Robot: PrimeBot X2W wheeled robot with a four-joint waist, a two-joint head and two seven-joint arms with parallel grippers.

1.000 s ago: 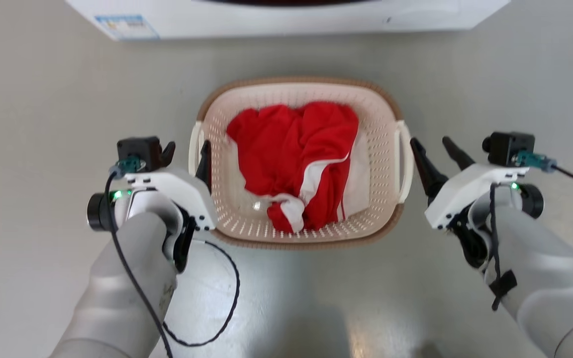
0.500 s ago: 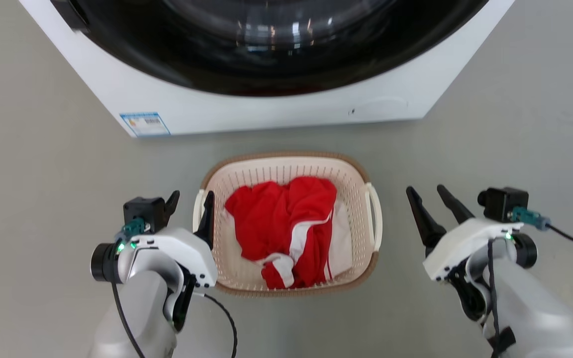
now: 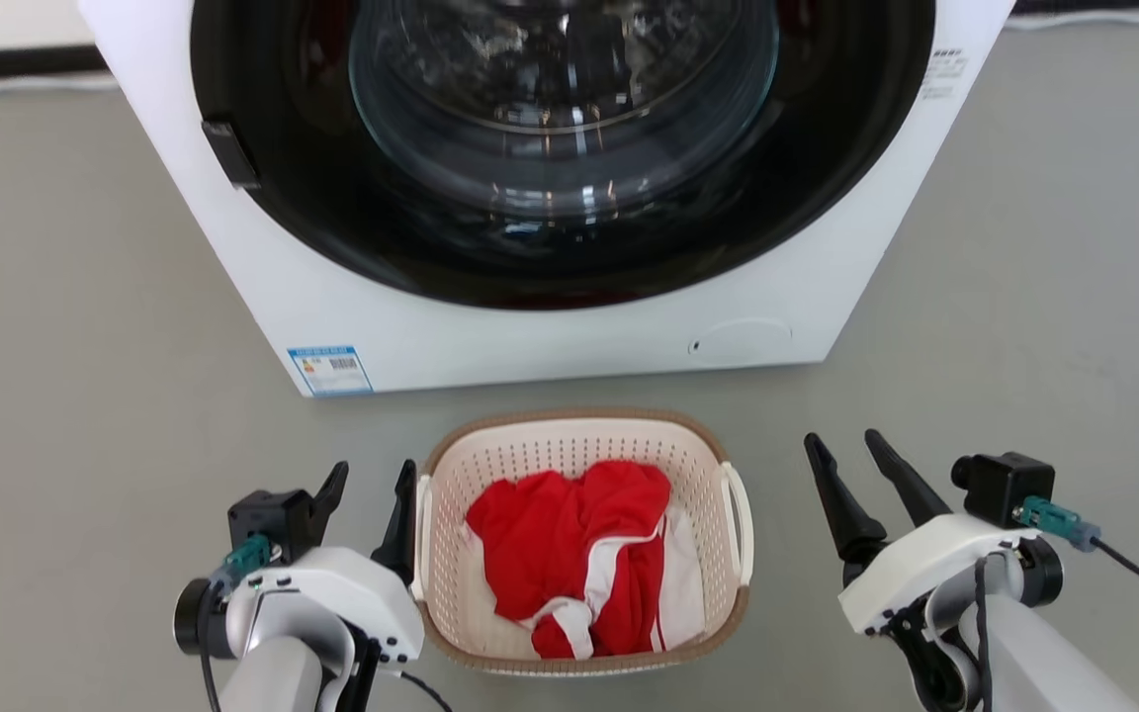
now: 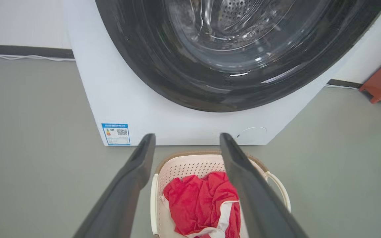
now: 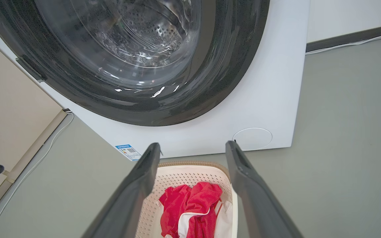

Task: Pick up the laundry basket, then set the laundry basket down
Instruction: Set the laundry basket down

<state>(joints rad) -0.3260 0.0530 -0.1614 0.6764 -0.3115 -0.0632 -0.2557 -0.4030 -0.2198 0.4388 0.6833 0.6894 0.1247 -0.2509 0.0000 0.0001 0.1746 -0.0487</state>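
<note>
1. The washing machine [image 3: 550, 341] is standing at the back. It has a smooth, white, boxy body with a big round door ringed in glossy black. Its bulging glass [image 3: 560, 109] is throwing back highlights, and the right wrist view is showing a perforated metal drum [image 5: 150, 29] behind it. A small blue-edged label [image 3: 330, 369] is sticking to the lower front corner.
2. The floor [image 3: 85, 376] is lying grey, matt and even.
3. The laundry basket [image 3: 569, 450] is sitting on the floor just in front of the machine, between the two grippers. It is a rounded rectangle of cream plastic, with rows of small holes piercing its walls. A brown woven-look rim is running round the top, and a white loop handle [image 3: 740, 524] is curving out at each short side.
4. A crumpled red garment [image 3: 550, 544] with white stripes is lying inside it in soft folds.
5. The left gripper [image 3: 373, 473] is holding its long, dark, tapering fingers [image 3: 399, 519] spread wide, gripping nothing. Its inner finger is standing just beside the basket's left handle, and I cannot tell whether they are touching.
6. The right gripper [image 3: 841, 442] is also standing spread and empty, near the right handle but apart from it.
</note>
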